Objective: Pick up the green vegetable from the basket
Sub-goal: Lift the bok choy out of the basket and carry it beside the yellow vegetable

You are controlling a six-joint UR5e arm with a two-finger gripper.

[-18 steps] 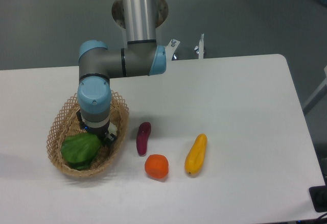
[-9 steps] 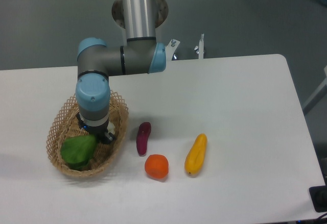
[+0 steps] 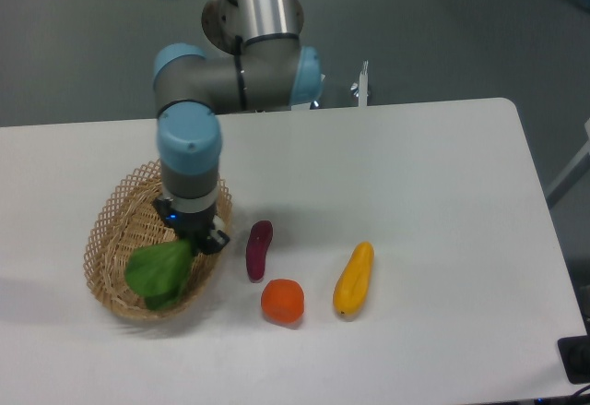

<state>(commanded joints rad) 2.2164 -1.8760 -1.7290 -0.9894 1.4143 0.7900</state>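
The green vegetable (image 3: 159,274) hangs with its dark leaves over the front right part of the oval wicker basket (image 3: 115,230). Its pale stalk end peeks out at the gripper's right side. The gripper points straight down over the basket's right side and is shut on that stalk end. The blue and grey wrist covers most of the fingers. The vegetable looks raised a little off the basket floor, though the height is hard to judge from this view.
A small purple eggplant piece (image 3: 259,249) lies just right of the basket. An orange fruit (image 3: 282,301) sits in front of it and a yellow elongated vegetable (image 3: 354,279) lies farther right. The arm's base stands behind the white table (image 3: 415,174).
The arm has swung to the right, and the green vegetable has shifted right with the gripper, toward the basket's right rim. The other items have not moved.
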